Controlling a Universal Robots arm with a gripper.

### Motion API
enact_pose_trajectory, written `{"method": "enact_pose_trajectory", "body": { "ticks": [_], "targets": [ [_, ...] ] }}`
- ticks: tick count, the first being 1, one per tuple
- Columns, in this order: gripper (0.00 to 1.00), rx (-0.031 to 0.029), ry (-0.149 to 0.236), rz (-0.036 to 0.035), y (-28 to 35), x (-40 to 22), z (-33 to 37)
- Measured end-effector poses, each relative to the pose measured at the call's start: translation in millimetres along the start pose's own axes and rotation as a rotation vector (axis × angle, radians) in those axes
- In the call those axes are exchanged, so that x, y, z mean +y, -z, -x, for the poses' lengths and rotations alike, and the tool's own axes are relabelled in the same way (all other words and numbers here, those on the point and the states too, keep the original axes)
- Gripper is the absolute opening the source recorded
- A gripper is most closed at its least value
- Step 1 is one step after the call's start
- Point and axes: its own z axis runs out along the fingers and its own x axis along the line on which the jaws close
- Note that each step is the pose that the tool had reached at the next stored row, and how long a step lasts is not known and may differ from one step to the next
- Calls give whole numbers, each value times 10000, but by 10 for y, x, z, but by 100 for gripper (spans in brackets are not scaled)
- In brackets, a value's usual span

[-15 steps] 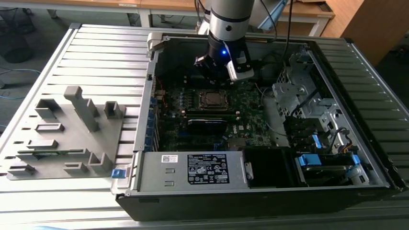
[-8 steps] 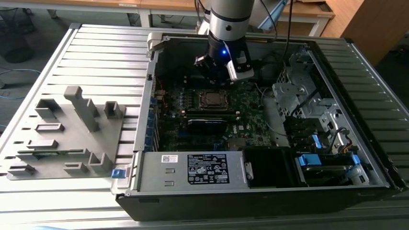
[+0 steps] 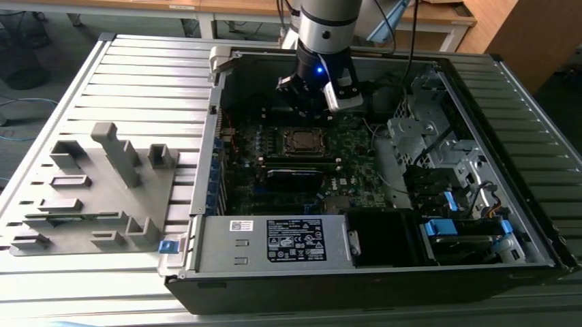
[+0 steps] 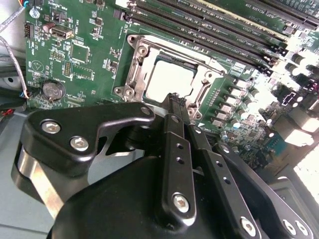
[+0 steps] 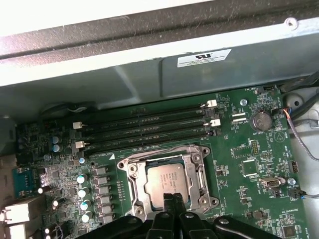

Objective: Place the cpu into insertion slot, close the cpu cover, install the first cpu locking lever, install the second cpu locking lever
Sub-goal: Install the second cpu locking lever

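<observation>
The cpu (image 5: 164, 184) sits in the insertion slot (image 5: 135, 186) with the cpu cover (image 5: 198, 167) down. The gripper (image 5: 173, 200), fingers pinched together and empty, hovers just over the cpu's edge.

Arm (image 3: 324, 27) coming straight down into the open computer case (image 3: 509, 75), wrist vertical, blue light glowing on it. Gripper (image 3: 314, 112) hanging just above the insertion slot (image 3: 301, 141), toward the case's back wall. Fingers (image 4: 175, 107) pressed together, tips meeting right over the slot's near edge in both wrist views. Probably not touching anything, hard to say from these angles.
</observation>
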Motion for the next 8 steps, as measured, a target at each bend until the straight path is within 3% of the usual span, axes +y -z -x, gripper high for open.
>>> {"method": "enact_pose_trajectory", "body": {
  "ticks": [4, 8],
  "targets": [
    [11, 1, 1, -8, 4, -4, 1],
    [11, 1, 0, -6, 6, -47, 9]
  ]
}}
